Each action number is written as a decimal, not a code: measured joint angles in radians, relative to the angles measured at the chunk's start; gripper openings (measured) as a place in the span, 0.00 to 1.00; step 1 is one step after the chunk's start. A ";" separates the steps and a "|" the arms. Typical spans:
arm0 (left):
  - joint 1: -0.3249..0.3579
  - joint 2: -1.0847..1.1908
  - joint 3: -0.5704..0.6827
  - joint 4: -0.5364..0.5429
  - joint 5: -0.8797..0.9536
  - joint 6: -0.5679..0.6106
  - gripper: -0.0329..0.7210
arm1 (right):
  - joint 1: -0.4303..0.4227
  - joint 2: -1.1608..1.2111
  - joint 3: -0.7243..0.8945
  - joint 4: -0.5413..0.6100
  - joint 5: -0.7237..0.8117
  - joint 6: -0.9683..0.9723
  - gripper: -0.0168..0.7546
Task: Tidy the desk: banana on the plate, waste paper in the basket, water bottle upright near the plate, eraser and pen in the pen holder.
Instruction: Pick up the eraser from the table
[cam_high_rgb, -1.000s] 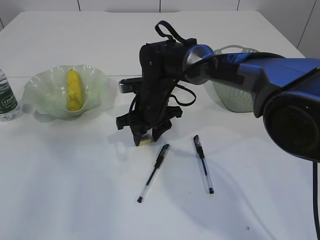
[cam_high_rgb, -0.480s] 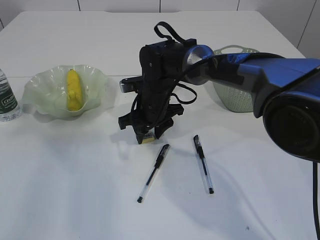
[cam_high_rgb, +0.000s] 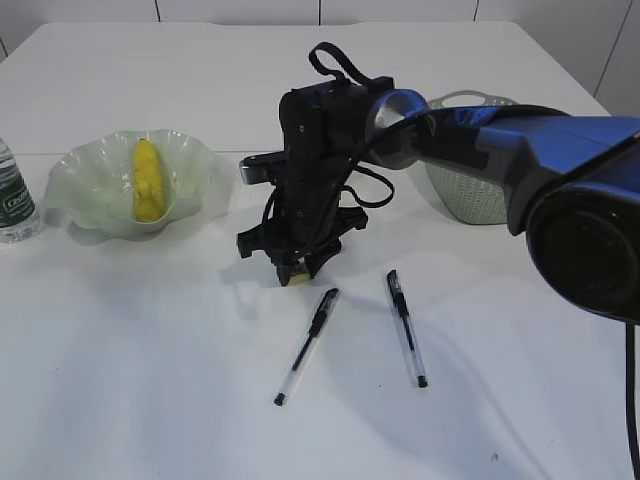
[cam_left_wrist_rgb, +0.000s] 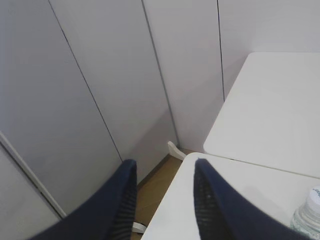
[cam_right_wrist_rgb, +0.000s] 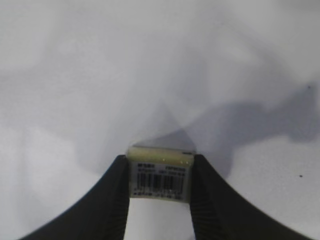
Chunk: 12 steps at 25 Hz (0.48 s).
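Pale grey wall panels (cam_left_wrist_rgb: 100, 100) with dark seams; brown floor (cam_left_wrist_rgb: 152, 192) below; soft light.

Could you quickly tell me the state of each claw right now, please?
Left claw: open, holding nothing, off the desk's edge.
Right claw: shut on the tiny pale yellow eraser with a white printed sleeve.

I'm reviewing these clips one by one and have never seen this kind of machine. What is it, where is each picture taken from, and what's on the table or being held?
It is a two-armed robot; each arm ends in a claw with a small camera beside it. The wide picture looks down across the white desk. The right claw pinches a small eraser, as its own close-up shows. The left claw is off the table's edge, open and holding nothing. A banana lies in the green plate, a water bottle stands beside it, two pens lie loose, and a basket sits behind.
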 joint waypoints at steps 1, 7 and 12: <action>0.000 0.000 0.000 0.002 0.000 0.000 0.39 | 0.000 0.000 0.000 0.000 0.000 0.000 0.36; 0.000 0.000 0.000 0.002 0.000 0.000 0.39 | 0.000 0.001 -0.013 0.000 0.011 -0.002 0.36; 0.000 0.000 0.000 0.002 0.000 0.000 0.39 | 0.000 0.018 -0.084 0.004 0.051 -0.002 0.35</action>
